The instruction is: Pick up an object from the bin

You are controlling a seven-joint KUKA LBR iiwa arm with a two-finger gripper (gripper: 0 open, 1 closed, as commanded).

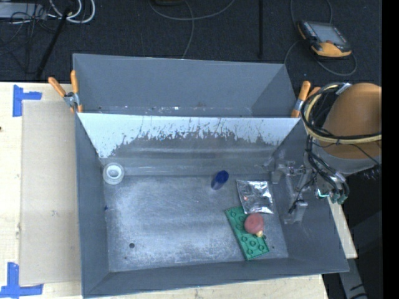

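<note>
**By the bin's right wall, next to a foil packet**

Gripper (292, 209) low over the right slope of the grey bin (187, 98); cannot tell whether jaws wide or narrow. Just left of it, a crumpled silver foil packet (255, 196). Nearer, right by that packet, a green studded plate (248, 242) with a pink ball (254, 223) on top. Farther left, a small blue cap (219, 179). Well apart at far left, a clear tape ring (113, 173).

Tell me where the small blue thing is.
In the camera view, the small blue thing lies on the bin floor near the back wall, left of the silver foil packet.
</note>
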